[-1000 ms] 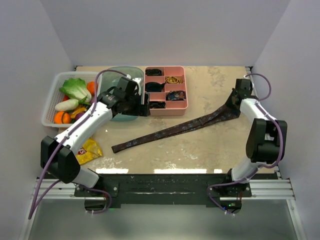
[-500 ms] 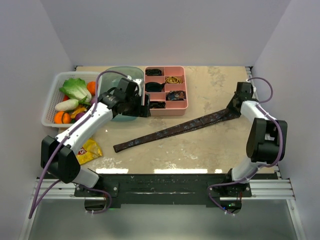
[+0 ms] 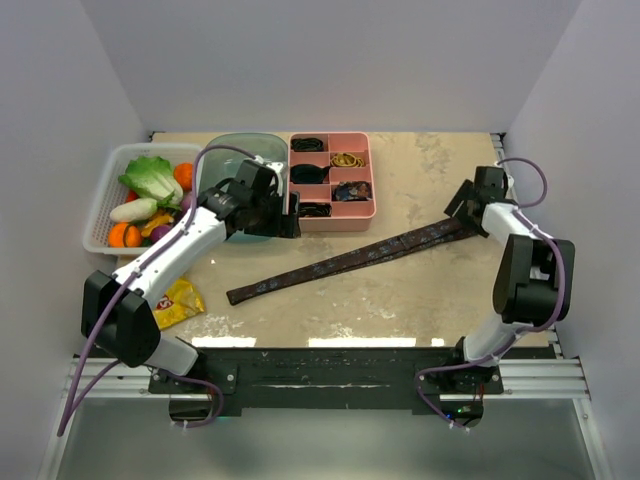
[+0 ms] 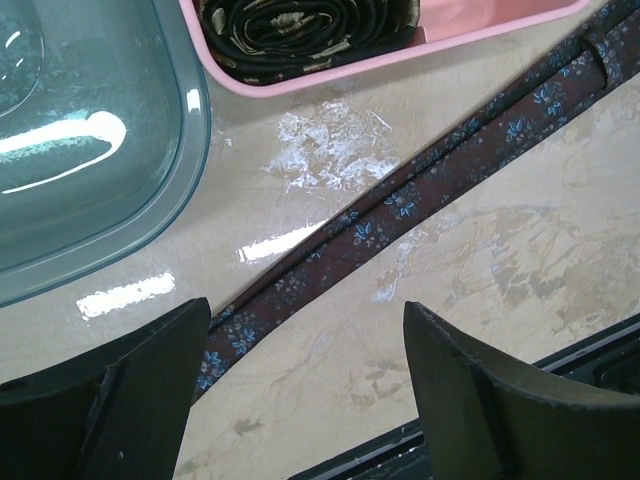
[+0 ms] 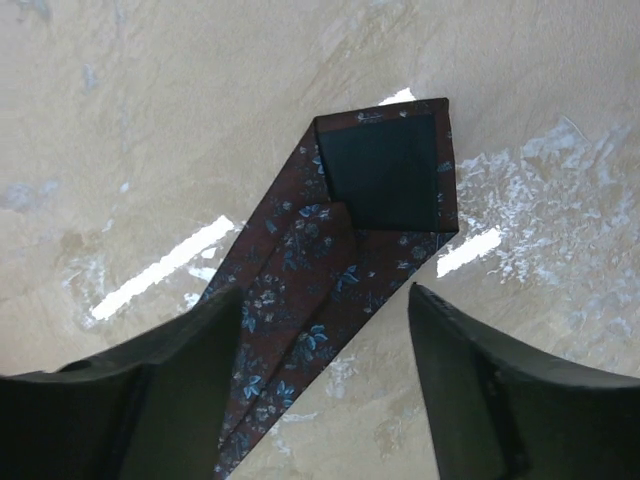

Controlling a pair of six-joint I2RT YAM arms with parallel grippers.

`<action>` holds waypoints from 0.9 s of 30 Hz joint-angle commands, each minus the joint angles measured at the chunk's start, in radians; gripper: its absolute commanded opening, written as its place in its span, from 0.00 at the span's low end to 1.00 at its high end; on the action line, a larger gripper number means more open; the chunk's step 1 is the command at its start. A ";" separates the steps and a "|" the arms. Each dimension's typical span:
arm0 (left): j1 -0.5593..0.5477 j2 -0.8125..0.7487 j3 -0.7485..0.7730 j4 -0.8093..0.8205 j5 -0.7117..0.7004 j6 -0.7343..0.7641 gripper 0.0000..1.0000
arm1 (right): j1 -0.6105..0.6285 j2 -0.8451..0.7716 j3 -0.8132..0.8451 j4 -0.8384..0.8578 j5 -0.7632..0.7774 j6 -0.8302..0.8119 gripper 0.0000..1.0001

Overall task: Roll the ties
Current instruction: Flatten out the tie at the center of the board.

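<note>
The right gripper hangs wide open and empty, fingers either side of the broad end of the maroon blue-flowered fabric tie, its tip folded back on dark lining. The left gripper, likewise open and empty, spans the narrow stretch. From above, the tie lies diagonally from lower centre-left to mid-right. The fold could spring flat, or fabric skid on the glossy tabletop, skewing the roll. One loose tie; the pink compartment tray seems to hold five rolled ties.
</note>
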State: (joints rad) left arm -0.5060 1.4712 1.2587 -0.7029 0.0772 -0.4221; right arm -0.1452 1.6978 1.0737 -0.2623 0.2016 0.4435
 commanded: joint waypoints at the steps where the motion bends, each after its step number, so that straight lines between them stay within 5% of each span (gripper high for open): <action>1: 0.000 -0.041 -0.019 0.043 0.016 0.025 0.83 | -0.001 -0.118 0.002 0.029 -0.088 -0.023 0.82; 5: 0.000 -0.049 -0.035 0.059 0.032 0.020 0.83 | 0.065 -0.148 0.038 -0.046 -0.122 -0.081 0.86; 12: 0.003 -0.052 -0.081 0.121 0.091 0.003 0.83 | 0.463 -0.150 0.055 -0.172 -0.070 -0.169 0.85; 19: 0.070 -0.069 -0.176 0.229 0.271 -0.040 0.84 | 0.664 -0.099 0.020 -0.143 -0.133 -0.199 0.78; 27: 0.149 -0.100 -0.237 0.269 0.352 -0.052 0.83 | 0.682 -0.017 -0.006 -0.135 -0.088 -0.186 0.32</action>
State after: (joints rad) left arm -0.3653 1.4128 1.0164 -0.4892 0.3607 -0.4618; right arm 0.5411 1.6550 1.0733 -0.3943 0.0799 0.2535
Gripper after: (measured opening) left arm 0.833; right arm 0.390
